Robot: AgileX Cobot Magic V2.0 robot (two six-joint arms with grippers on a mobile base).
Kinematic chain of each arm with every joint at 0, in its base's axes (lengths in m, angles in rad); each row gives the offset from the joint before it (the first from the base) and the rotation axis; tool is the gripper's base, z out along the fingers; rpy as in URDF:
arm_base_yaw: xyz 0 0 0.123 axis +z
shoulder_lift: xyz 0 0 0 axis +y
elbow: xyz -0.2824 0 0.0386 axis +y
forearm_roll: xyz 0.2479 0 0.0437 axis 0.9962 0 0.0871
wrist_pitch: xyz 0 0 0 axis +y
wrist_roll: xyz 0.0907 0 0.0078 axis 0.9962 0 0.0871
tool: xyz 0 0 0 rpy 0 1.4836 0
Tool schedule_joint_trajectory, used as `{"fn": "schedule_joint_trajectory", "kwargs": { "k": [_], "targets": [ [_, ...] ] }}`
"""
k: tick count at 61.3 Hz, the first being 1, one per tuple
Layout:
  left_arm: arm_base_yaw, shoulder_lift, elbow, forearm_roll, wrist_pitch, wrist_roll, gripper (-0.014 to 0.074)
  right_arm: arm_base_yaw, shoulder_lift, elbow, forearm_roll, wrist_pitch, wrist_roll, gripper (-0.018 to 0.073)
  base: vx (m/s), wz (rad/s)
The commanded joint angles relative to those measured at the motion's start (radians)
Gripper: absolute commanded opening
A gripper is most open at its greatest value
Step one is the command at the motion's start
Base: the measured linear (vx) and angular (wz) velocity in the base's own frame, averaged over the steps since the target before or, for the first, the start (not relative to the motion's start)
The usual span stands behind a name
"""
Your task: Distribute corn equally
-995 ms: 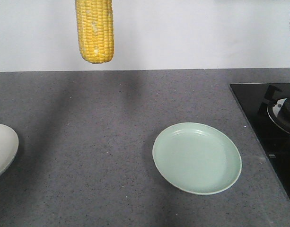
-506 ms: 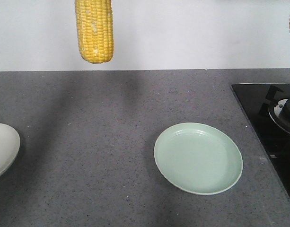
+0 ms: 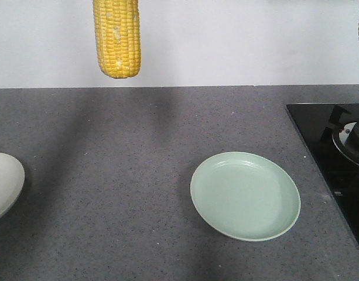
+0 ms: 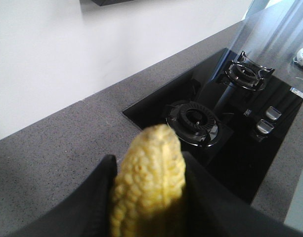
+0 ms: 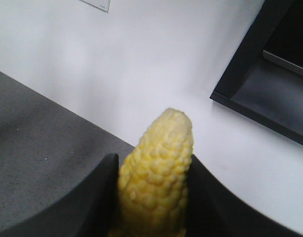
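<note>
Both claws, left (image 4: pixel 146 207) and right (image 5: pixel 151 207), pinch a cob upright; I judge the left cob (image 3: pixel 116 38) likely nearer the green plate (image 3: pixel 245 196).

The grey speckled desk (image 3: pixel 109 175) carries a pale green plate (image 3: pixel 245 196), a white dish (image 3: pixel 3 184) and a black hob (image 3: pixel 337 152)
</note>
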Motion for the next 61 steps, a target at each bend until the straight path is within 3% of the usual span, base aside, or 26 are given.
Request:
{"fn": "schedule_joint_trajectory", "kwargs": {
  "k": [1, 34, 46, 56, 61],
  "targets": [
    [-0.001, -0.043, -0.026, -0.037, -0.029, -0.003, -0.0006, -0.004, -0.015, -0.016, 0.004, -0.020, -0.006, -0.0004, 0.00, 0.00],
    [-0.001, -0.043, -0.026, -0.038, -0.029, -0.003, -0.0006, -0.004, -0.015, -0.016, -0.014, -0.026, -0.007, -0.0004, 0.00, 0.00],
    [-0.001, -0.043, -0.026, -0.038, -0.029, -0.003, -0.0006, -0.004, 0.000, -0.016, 0.050, -0.022, 0.011, -0.0004, 0.00, 0.00],
    [-0.001, -0.043, -0.026, -0.037, -0.029, -0.003, -0.0006, -0.004, 0.052, -0.016, 0.154, -0.008, 0.163, -0.0004, 0.00, 0.00],
    [-0.001, -0.043, -0.026, -0.037, -0.029, -0.003, -0.0006, -0.004, 0.090, -0.016, 0.214, -0.008, 0.190, -0.0004, 0.00, 0.00]
  ]
}}
